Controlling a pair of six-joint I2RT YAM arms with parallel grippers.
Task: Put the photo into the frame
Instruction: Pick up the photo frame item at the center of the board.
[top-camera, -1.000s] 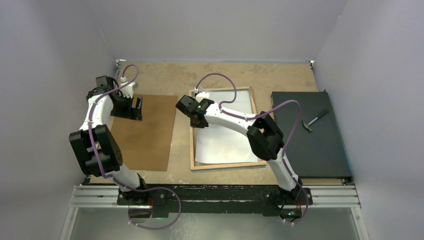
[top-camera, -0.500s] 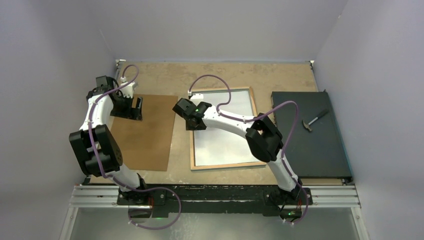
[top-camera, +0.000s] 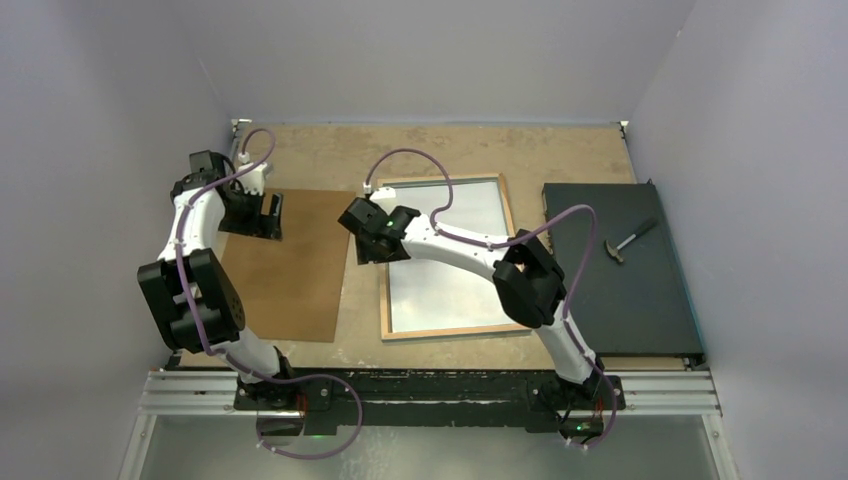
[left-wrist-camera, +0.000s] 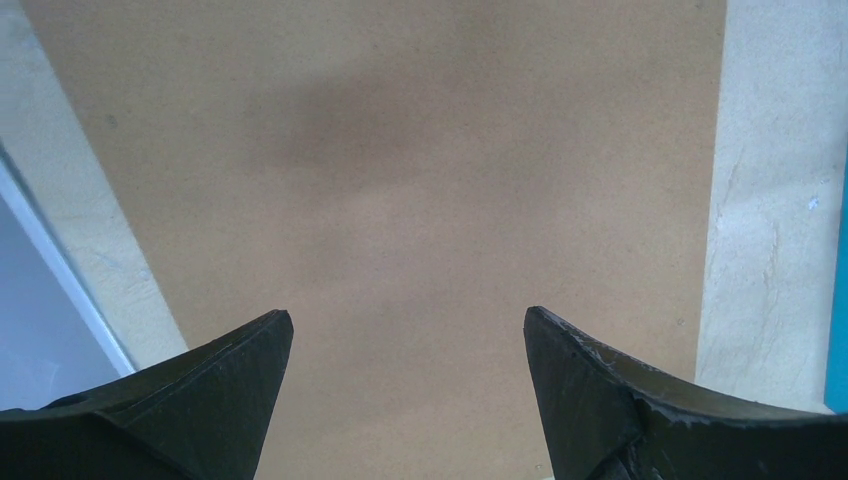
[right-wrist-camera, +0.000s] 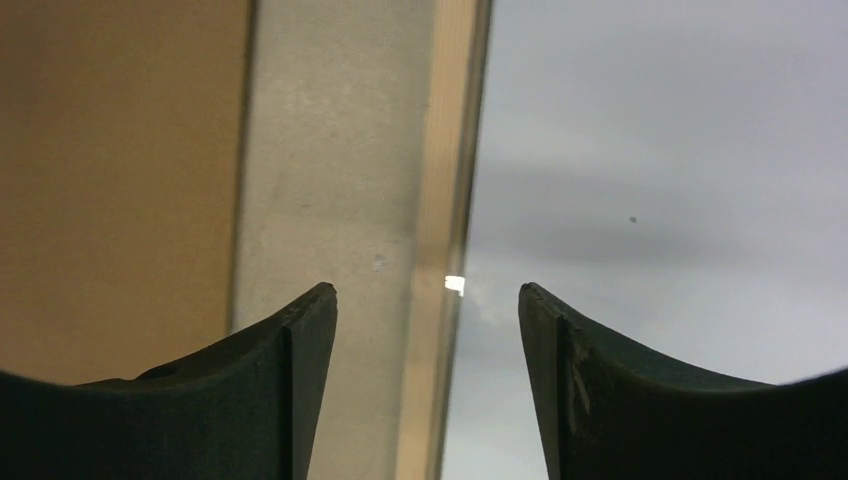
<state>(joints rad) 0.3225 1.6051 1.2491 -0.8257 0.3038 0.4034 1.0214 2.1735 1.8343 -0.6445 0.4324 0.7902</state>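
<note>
Since a second ago, the right gripper (top-camera: 372, 238) has let go and slid toward the left, and the photo (top-camera: 450, 295), which bulged up off the glass, now lies flat, white back up, inside the frame (top-camera: 455, 330).

At the left of the overhead view, the left gripper (top-camera: 263, 214) hovers over the upper edge of the brown backing board (top-camera: 295, 280), its jaws spread and empty. Its wrist view shows only bare board (left-wrist-camera: 400, 150) between the fingers.

At centre, the right gripper (right-wrist-camera: 427, 330) hangs released above the frame's left rim (right-wrist-camera: 445, 150), nothing between its fingers, with a strip of table (right-wrist-camera: 320, 150) to one side and the pale sheet (right-wrist-camera: 650, 200) to the other. The photo looks seated within the wooden rim, though whether every corner is tucked in cannot be told.

At the right, a hammer (top-camera: 628, 241) rests on a dark mat (top-camera: 620, 295), well apart.

By my judgement the placing is done, and closing up with the board would be next.
</note>
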